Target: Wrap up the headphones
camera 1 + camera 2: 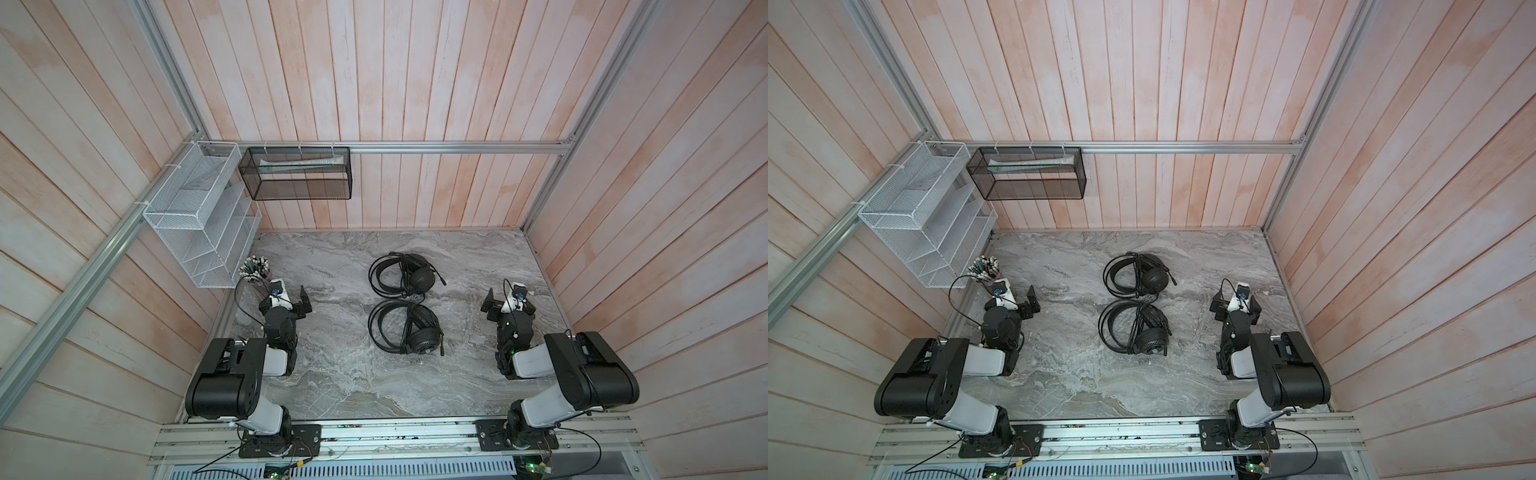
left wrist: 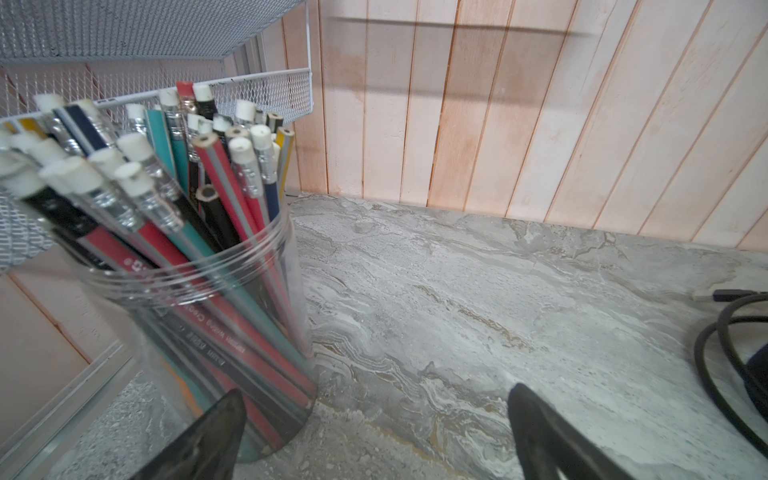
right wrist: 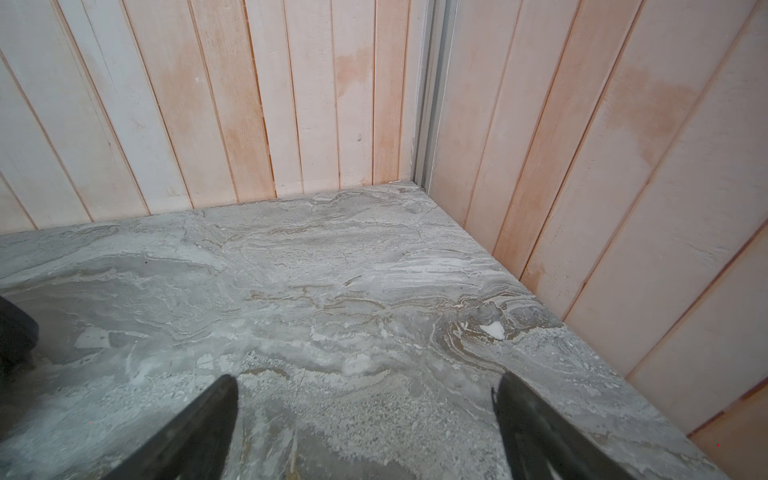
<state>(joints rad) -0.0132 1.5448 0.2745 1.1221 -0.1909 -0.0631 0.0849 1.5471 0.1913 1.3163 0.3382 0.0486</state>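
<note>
Two black headphones lie in the middle of the marble table in both top views, one farther back [image 1: 401, 275] [image 1: 1136, 276] and one nearer [image 1: 405, 328] [image 1: 1133, 328]. Each rests flat, its headband loops to the left and its earcups to the right, and thin black strands cross each headband. My left gripper [image 1: 286, 296] [image 2: 376, 395] stands open well left of them, over bare table. My right gripper [image 1: 510, 297] [image 3: 366, 381] stands open well to their right, also empty. Black loops of a headset [image 2: 715, 365] show at the edge of the left wrist view.
A clear cup of pencils [image 1: 255, 270] [image 2: 199, 291] stands right beside my left gripper's outer finger. A white mesh rack [image 1: 199, 216] and a black mesh basket [image 1: 297, 174] hang on the walls above the back left corner. Plank walls enclose the table on three sides.
</note>
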